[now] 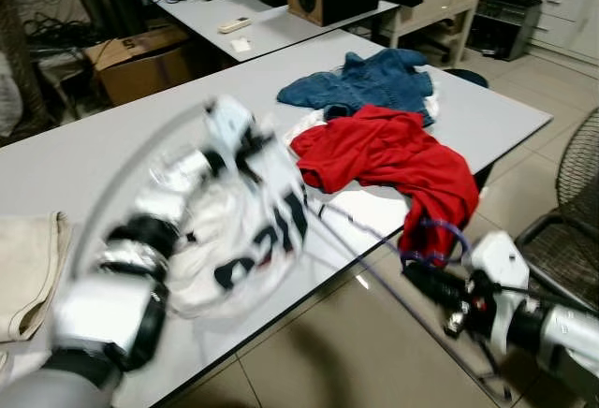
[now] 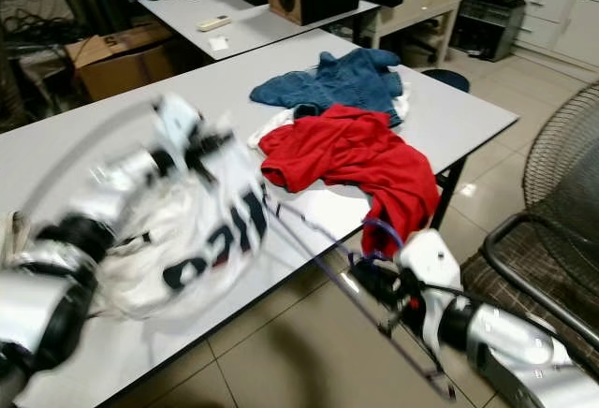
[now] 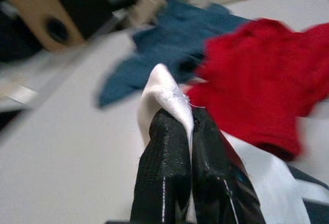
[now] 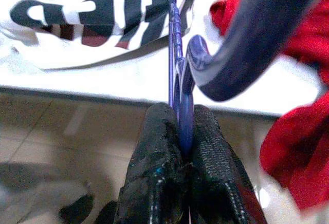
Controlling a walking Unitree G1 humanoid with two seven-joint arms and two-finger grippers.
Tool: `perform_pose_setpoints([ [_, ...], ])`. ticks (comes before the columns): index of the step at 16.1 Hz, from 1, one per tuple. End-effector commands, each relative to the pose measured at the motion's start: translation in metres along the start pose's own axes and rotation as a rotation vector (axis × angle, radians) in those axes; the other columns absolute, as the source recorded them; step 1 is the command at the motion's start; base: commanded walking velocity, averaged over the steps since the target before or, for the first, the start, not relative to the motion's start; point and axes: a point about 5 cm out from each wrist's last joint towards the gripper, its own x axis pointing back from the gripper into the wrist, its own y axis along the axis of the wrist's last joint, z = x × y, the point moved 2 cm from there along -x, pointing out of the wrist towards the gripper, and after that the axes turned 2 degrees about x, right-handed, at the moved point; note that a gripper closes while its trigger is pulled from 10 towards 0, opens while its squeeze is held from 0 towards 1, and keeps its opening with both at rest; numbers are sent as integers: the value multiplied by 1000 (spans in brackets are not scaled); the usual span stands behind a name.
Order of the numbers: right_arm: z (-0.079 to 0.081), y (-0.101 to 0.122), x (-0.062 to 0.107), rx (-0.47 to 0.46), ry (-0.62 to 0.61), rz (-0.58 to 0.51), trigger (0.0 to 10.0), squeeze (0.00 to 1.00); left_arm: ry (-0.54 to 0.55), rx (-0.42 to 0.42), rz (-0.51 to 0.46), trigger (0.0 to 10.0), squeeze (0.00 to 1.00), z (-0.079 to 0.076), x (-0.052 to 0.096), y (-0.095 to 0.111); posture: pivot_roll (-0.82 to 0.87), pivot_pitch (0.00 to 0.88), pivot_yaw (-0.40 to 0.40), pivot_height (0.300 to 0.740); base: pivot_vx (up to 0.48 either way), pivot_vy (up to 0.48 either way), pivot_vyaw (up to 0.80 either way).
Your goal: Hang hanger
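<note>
Right tool [image 4: 180,131] pinches a thin purple hanger [image 4: 177,80], hook curved dark blue; left tool [image 3: 187,131] grips white shirt [image 2: 187,230] over the tabletop [image 1: 84,155]

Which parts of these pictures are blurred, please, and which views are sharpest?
In the left eye view the left arm is smeared by motion, while the red garment and table stay fairly sharp. The left wrist view is soft beyond the fingers pinching the white shirt. The right wrist view shows the hanger sharply, its hook looming out of focus.
</note>
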Motion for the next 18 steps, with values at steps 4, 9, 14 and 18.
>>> perform_pose_setpoints([
  [4,-10,12,-11,58,-37,-53,10000,0,130,-470,-338,0,0,59,21,147,-59,0,97,740,0,0,0],
  [9,-16,16,-19,70,-111,-93,10000,0,1,-630,-527,0,0,49,37,208,-49,0,99,740,0,0,0],
  [14,2,7,-17,41,-69,-74,10000,0,-257,-440,-219,0,0,-3,13,59,-66,0,107,740,0,0,0],
  [18,13,3,-7,23,-7,-54,10000,0,-359,-194,1,10000,0,-42,30,-28,-70,0,105,740,0,0,0],
])
